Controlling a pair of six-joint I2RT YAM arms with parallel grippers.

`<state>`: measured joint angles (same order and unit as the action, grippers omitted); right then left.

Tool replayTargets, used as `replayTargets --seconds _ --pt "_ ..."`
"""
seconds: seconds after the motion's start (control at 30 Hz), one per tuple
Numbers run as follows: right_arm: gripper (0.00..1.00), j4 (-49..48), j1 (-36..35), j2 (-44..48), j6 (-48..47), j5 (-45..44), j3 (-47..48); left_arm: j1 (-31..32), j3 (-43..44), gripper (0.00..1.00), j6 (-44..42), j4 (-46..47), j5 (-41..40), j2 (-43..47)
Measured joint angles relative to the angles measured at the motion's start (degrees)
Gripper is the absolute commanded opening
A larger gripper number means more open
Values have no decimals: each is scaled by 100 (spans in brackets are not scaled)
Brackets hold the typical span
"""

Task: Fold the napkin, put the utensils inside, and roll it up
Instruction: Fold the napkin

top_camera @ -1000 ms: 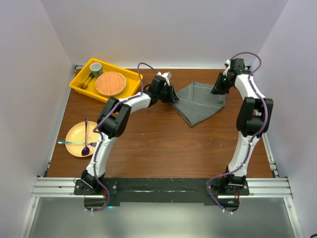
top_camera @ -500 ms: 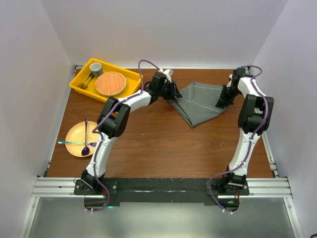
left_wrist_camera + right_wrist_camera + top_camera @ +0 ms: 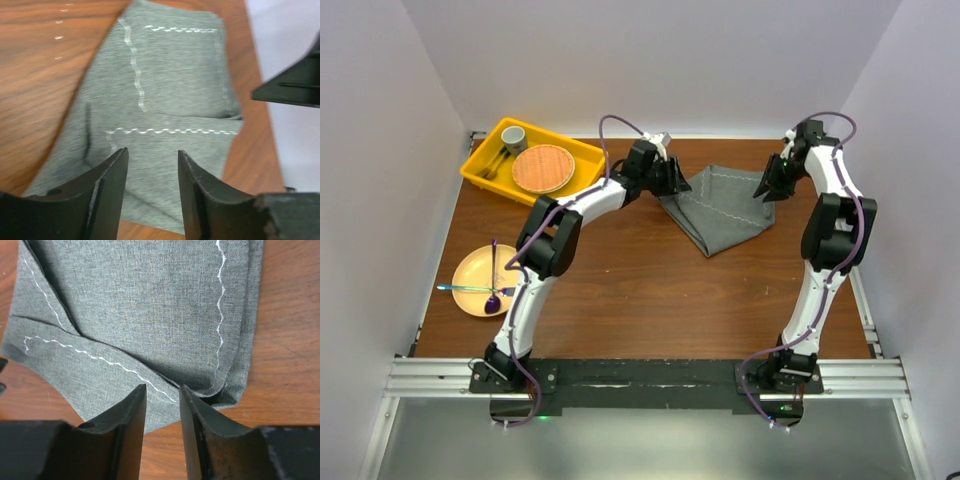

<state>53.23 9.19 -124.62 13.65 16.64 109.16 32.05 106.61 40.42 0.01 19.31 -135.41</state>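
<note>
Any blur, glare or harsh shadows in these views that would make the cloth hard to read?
Top external: evenly lit and sharp, with only soft shadows beside the napkin and no glare. Left wrist: the cloth and table look slightly smeared, but the stitching is readable; the fingers are dark and featureless. Right wrist: the sharpest view, with crisp weave and zigzag stitching and underexposed fingers.

Looks like a robotics lab test cell, not a home or a kitchen. Boxed in by plain white panels (image 3: pixel 380 150) to the left of the left gripper (image 3: pixel 672 180), beyond both grippers, and to the right of the right gripper (image 3: pixel 767 187). Wood-grain worktop (image 3: pixel 650 290) under them, mounted on bare aluminium rails (image 3: pixel 420 378) at the near edge. Staged tableware in a yellow bin (image 3: pixel 472 172) left of the left gripper.
</note>
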Motion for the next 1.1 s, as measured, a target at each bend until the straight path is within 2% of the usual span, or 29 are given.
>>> replayTargets --seconds 0.3,0.57,1.1 --pt "38 -61 -4 9 -98 109 -717 260 350 54 -461 -966 -1434 0" --pt "38 -177 -13 55 -107 181 -859 511 525 48 -566 -1169 -1886 0" --pt "38 -306 -31 417 -131 389 -955 828 1029 48 -1078 -1257 -2874 -463"
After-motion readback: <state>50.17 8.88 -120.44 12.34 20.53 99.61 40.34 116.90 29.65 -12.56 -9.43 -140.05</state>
